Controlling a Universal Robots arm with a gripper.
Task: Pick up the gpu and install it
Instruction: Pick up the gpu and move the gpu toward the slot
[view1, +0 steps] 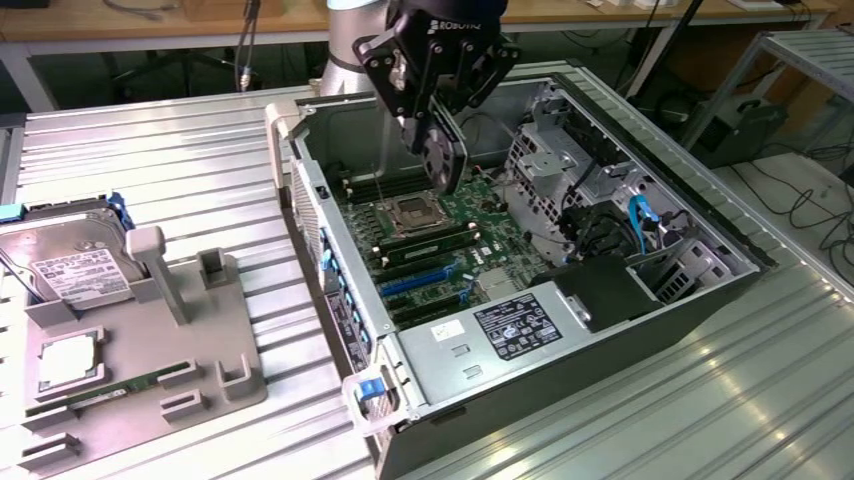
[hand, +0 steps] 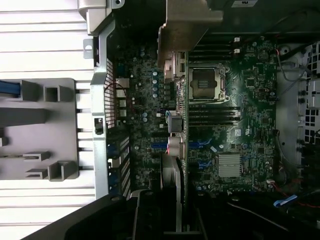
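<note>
Wrist view: gpu (hand: 178, 100) edge-on over mobo (hand: 245, 125).

From my station the gpu (view1: 450, 160) hangs at an angle in the gripper's (view1: 434, 135) clamp, so I see its fan side. In the wrist view the gpu (hand: 181, 30) is blurred at its bracket end and hides a strip of the motherboard (hand: 240, 115) behind it. The arm (view1: 354, 35) is cut off by the exterior view's top edge, the hard drive (view1: 74, 265) by its left edge and the computer case (view1: 667, 300) at its near corner by the bottom edge. The print on the drive's label and on the power supply (view1: 514, 325) is too small for me to read.
</note>
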